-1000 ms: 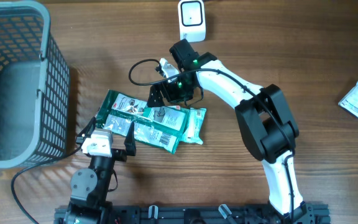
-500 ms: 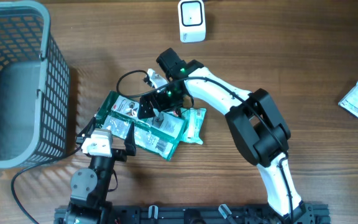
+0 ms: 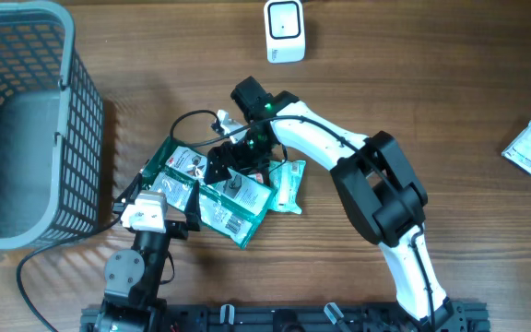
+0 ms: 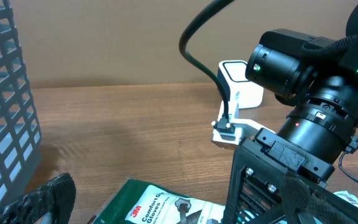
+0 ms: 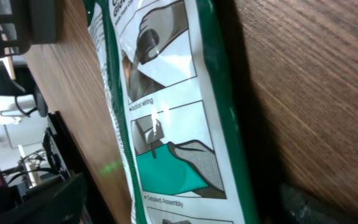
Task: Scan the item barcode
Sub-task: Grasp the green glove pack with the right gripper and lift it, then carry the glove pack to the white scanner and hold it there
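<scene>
Packs of gloves in green-and-white plastic [image 3: 238, 207] lie overlapping on the brown wooden table [image 3: 431, 55], a little left of the frame's centre in the overhead view. They are well below the small white box-shaped scanner [image 3: 284, 30] at the top edge.

The right gripper [image 3: 236, 173] hangs directly over the packs with its jaws spread wide. Its white-and-black arm [image 3: 376, 175] sweeps up from the lower right and covers part of the heap. In the right wrist view we see one pack's printed glove drawings [image 5: 166, 124] filling the middle. We cannot tell whether the fingers touch it.

The left gripper [image 3: 159, 194] sits at the lower left edge of the packs, jaws also wide. One textured finger [image 4: 39, 199] shows in the lower left corner of its own view. From there the right arm's black wrist [image 4: 309, 106] shows just to the right of the scanner [image 4: 241, 84].

Around these, a grey plastic mesh basket [image 3: 17, 120] fills the upper left. A black cable [image 3: 187, 124] loops above the packs. A small white pouch [image 3: 530, 146] lies alone near the right edge.
</scene>
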{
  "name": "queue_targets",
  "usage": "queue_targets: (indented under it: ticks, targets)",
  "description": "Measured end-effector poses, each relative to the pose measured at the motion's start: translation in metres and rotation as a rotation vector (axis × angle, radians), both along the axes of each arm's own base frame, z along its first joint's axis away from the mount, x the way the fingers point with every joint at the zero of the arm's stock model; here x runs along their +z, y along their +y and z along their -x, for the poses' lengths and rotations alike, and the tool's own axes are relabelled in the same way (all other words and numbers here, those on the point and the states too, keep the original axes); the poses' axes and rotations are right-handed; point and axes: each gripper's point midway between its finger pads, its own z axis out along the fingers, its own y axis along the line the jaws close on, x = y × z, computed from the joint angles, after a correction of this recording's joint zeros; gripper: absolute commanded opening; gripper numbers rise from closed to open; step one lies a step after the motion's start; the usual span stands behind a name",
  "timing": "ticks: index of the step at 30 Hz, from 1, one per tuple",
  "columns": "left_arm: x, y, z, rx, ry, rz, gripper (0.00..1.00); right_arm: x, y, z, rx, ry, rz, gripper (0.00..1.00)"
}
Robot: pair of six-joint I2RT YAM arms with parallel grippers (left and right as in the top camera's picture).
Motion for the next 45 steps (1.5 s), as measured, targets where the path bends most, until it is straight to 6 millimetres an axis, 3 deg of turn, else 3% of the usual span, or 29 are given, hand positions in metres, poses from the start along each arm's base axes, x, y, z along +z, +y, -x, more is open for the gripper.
queue_targets:
  ticks: [5, 11, 15, 16, 19, 20, 24, 28, 31, 36, 40, 45]
  targets:
    - [0.000, 0.000, 0.000, 0.000, 0.000, 0.000, 1.00, 0.003, 0.012, 0.002, 0.035, -0.036, -0.041, 1.00]
    - [0.000, 0.000, 0.000, 0.000, 0.000, 0.000, 1.00, 0.004, 0.029, -0.012, 0.045, -0.128, -0.111, 0.98]
    - [0.000, 0.000, 0.000, 0.000, 0.000, 0.000, 1.00, -0.001, 0.032, -0.004, 0.056, -0.106, -0.103, 0.77]
    - [0.000, 0.000, 0.000, 0.000, 0.000, 0.000, 1.00, -0.003, 0.035, 0.001, 0.066, -0.090, -0.108, 0.56]
    - [0.000, 0.000, 0.000, 0.000, 0.000, 0.000, 1.00, -0.012, 0.038, 0.022, 0.095, -0.017, -0.088, 0.24]
    - [0.000, 0.000, 0.000, 0.000, 0.000, 0.000, 1.00, -0.016, 0.036, 0.028, 0.098, 0.017, -0.075, 0.06]
    - [0.000, 0.000, 0.000, 0.000, 0.000, 0.000, 1.00, -0.027, 0.027, 0.040, 0.096, 0.090, -0.032, 0.04]
    - [0.000, 0.000, 0.000, 0.000, 0.000, 0.000, 1.00, -0.020, 0.010, 0.036, 0.049, 0.193, -0.037, 0.04]
    - [0.000, 0.000, 0.000, 0.000, 0.000, 0.000, 1.00, 0.001, -0.021, 0.017, -0.067, 0.364, -0.079, 0.04]
    - [0.000, 0.000, 0.000, 0.000, 0.000, 0.000, 1.00, 0.062, -0.071, -0.030, -0.373, 0.634, -0.119, 0.04]
    - [0.000, 0.000, 0.000, 0.000, 0.000, 0.000, 1.00, 0.111, -0.081, -0.031, -0.606, 0.941, -0.005, 0.04]
    - [0.000, 0.000, 0.000, 0.000, 0.000, 0.000, 1.00, 0.121, -0.083, -0.021, -0.793, 1.272, 0.189, 0.04]
